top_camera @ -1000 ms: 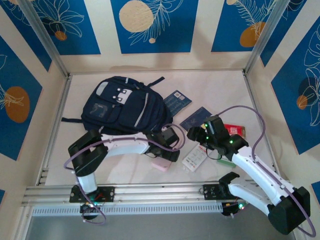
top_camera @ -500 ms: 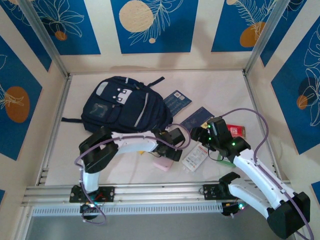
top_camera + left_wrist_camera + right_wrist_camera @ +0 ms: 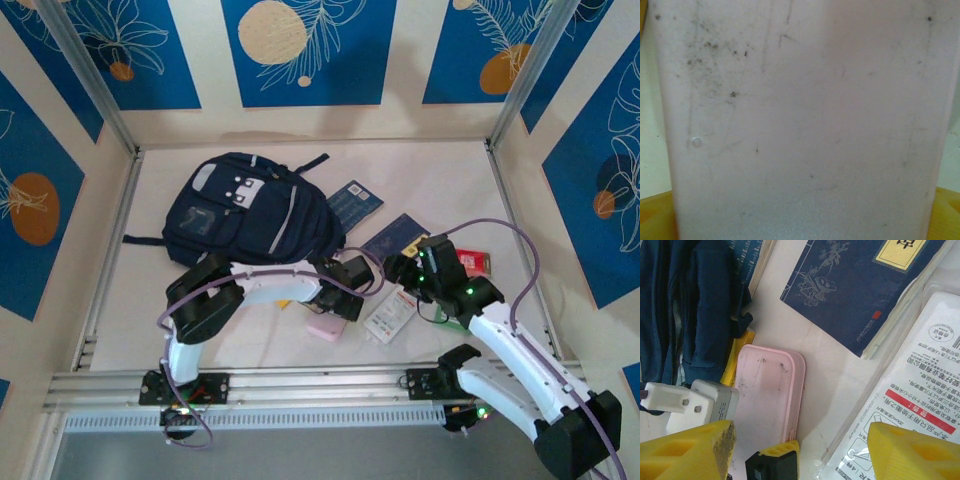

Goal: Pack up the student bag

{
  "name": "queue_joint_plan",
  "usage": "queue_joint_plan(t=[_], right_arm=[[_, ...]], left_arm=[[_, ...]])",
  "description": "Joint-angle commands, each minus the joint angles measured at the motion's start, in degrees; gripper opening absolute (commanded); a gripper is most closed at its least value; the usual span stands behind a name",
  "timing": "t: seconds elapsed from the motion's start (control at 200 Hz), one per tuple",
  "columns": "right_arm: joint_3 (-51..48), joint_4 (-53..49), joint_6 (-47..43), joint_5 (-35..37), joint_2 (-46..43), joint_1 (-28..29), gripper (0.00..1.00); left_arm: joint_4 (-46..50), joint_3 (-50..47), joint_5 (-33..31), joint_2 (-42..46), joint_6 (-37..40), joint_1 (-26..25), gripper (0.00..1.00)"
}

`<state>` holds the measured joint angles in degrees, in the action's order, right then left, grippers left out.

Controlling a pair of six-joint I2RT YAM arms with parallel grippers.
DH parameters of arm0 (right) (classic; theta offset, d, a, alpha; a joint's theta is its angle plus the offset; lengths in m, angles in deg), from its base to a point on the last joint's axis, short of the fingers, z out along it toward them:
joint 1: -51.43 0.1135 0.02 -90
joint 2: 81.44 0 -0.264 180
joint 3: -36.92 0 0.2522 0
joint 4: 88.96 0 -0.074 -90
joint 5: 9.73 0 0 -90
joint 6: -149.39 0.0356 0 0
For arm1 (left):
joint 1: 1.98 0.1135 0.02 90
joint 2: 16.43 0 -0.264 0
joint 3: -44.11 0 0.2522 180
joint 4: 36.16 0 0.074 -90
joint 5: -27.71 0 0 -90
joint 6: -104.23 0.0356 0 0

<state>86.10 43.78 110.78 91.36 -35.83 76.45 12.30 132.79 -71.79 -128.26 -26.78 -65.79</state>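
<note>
While the student bag (image 3: pixel 245 210) lies toward ten o'clock on the bench (image 3: pixel 440 170), the right gripper (image 3: pixel 392 268) hangs spread at its four o'clock. The left gripper (image 3: pixel 338 306) straddles a pink case (image 3: pixel 800 125); whether it pinches, I cannot tell.

White table (image 3: pixel 440 180) with student bag (image 3: pixel 250 212), pink case (image 3: pixel 767 390), blue book (image 3: pixel 860 285), white packet (image 3: pixel 920 375)

Navy cloth student bag (image 3: pixel 245 210), scuffed matt pink plastic case (image 3: pixel 767 395), glossy film-wrapped packet (image 3: pixel 910 390), matt paper book (image 3: pixel 860 285)
</note>
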Motion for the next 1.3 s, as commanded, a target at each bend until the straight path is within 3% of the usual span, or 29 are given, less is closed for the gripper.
queue_joint_plan(t=[0.0,0.235,0.45,0.57,0.7,0.93,1.205,1.295], right_arm=[[0.3,-0.5,-1.4,-1.4,-1.1,-0.4,0.71],[1.7,-1.3,-3.0,-3.5,-2.9,-1.2,0.71],[3.9,-0.8,-6.1,-12.0,-2.4,-4.7,0.72],[4.8,1.9,-7.9,-23.5,-1.4,-8.2,0.74],[5.0,7.5,-9.4,-41.5,1.1,-11.2,0.77],[6.9,7.1,-11.4,-56.1,6.0,-10.7,0.8],[6.7,6.0,-13.2,-58.4,9.5,-4.9,0.79],[6.0,7.3,-11.1,-58.3,10.6,-2.9,0.73]], left_arm=[[0.2,-1.3,0.6,1.4,0.9,-0.4,0.83],[1.8,-2.9,-3.0,9.2,4.3,0.3,0.83],[-0.2,-7.2,-4.7,18.9,12.5,0.4,0.84],[-4.5,-12.0,-2.7,25.6,20.5,0.4,0.85],[-8.2,-17.1,1.5,32.4,28.8,0.4,0.84],[-9.7,-21.3,4.3,40.6,35.2,0.3,0.8],[-7.7,-21.7,2.6,43.7,43.6,-3.9,0.78],[-6.5,-21.2,2.5,44.1,46.1,-4.8,0.78]])
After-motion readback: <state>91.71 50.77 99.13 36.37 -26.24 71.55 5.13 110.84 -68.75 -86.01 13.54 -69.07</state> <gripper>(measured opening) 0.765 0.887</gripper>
